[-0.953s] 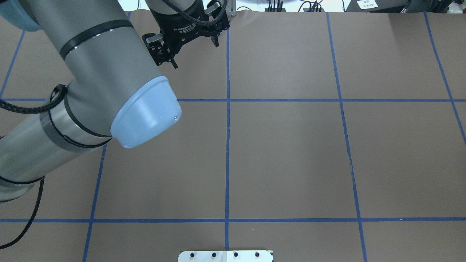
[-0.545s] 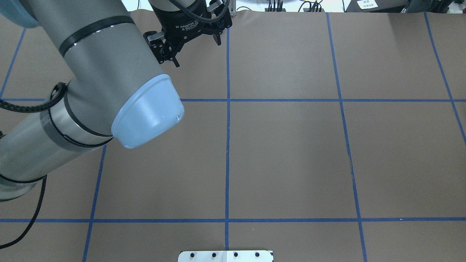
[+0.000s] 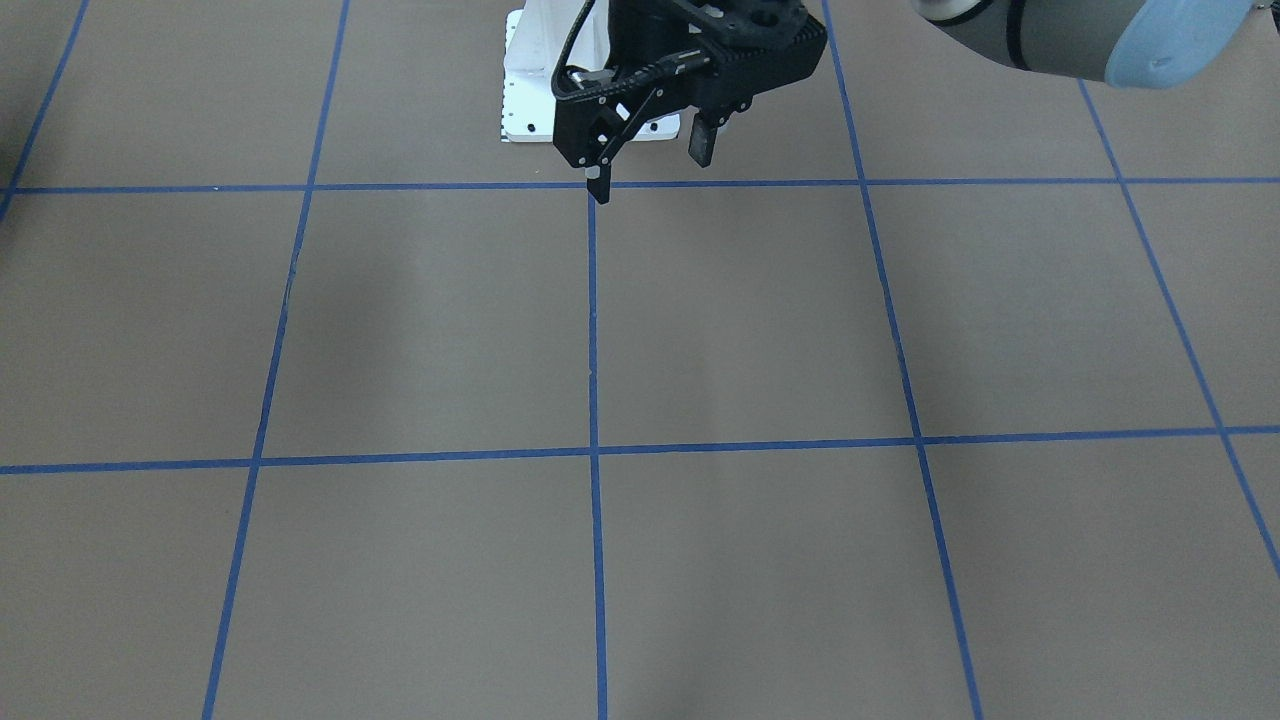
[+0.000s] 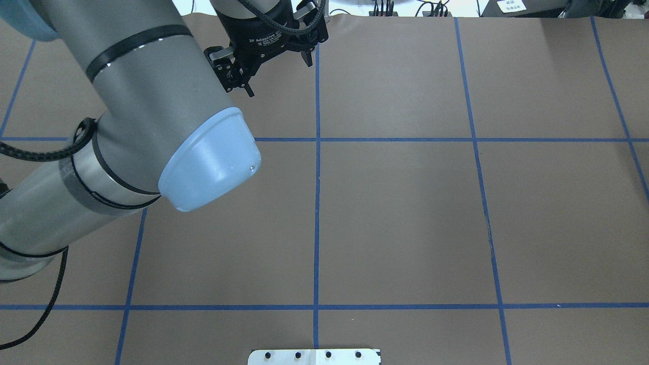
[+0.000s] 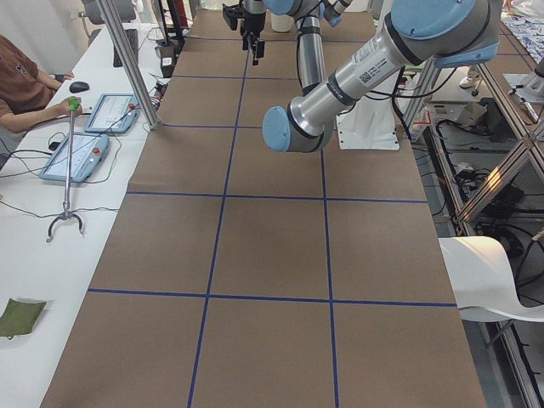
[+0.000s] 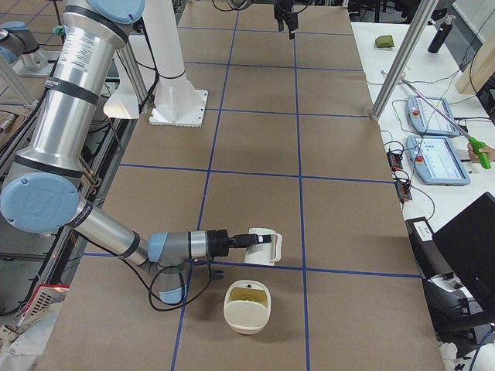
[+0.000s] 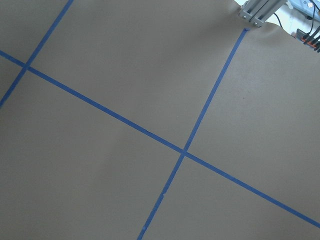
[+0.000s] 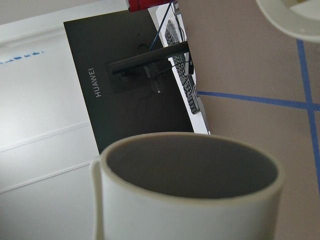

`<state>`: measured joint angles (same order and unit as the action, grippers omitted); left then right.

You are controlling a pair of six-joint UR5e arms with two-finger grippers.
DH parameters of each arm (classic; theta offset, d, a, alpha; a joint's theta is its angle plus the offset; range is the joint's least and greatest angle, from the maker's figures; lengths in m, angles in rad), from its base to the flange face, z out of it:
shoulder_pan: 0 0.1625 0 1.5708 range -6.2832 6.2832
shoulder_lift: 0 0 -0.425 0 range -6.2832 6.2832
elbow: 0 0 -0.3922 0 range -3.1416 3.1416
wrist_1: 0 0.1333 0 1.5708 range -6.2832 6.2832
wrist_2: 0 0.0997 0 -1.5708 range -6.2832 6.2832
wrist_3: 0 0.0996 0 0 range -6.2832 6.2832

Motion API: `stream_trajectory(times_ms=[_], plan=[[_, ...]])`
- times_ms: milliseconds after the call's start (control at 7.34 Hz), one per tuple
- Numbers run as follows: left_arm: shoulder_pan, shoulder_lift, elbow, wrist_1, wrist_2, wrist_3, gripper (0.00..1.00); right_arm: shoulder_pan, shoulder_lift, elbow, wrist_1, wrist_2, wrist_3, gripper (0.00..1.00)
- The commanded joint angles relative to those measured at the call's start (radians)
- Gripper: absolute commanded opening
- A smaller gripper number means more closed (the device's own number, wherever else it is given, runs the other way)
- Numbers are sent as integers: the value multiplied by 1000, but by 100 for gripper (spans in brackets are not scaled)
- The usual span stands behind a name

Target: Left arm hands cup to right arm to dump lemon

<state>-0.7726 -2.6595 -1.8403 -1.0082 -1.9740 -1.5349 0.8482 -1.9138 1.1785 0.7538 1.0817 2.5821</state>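
The cup [image 6: 264, 246] lies tipped on its side at the tip of the right gripper [image 6: 249, 240], above the near end of the tabletop [image 4: 405, 203]. Its mouth points down and outward towards a cream bowl [image 6: 232, 313] just beside it. That tilt is how the contents get tipped out.

The left arm [image 4: 142, 91] is the largest thing in the overhead view. It reaches to the far edge of the brown paper, well apart from the cup. Its job in the hand-over looks finished, so it hangs clear of the pour. The left gripper [image 4: 279, 78] is spread wide and holds nothing.

The right arm [image 6: 77, 69] folds low, with its forearm nearly level, which brings the cup down close over the bowl. This gripper shows only in the side view, where its jaws hold the cup.

From the right wrist view the cup's [image 8: 200, 170] grey inside looks bare as far as it shows. The bowl's rim [image 8: 295, 15] sits at the upper corner of that view.

A small yellow-green round, most likely the lemon [image 6: 249, 294], rests inside the bowl, so the dump appears done.
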Motion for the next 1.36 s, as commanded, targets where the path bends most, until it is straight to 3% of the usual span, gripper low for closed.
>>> stream_trajectory(times_ms=[0, 545, 817, 953, 1226], plan=[[4, -2, -7, 0, -5, 1, 100, -14, 24, 79, -141, 29, -237, 42], [4, 4, -30, -6, -8, 1, 100, -101, 174, 212, -434, 27, -924, 38], [1, 19, -39, -3, -5, 2, 100, -145, 309, 220, -602, 12, -1124, 36], [7, 16, -33, -4, -11, 1, 100, -188, 382, 220, -673, -34, -1224, 36], [50, 10, -20, -6, -8, -2, 100, -344, 607, 222, -939, -270, -1298, 36]])
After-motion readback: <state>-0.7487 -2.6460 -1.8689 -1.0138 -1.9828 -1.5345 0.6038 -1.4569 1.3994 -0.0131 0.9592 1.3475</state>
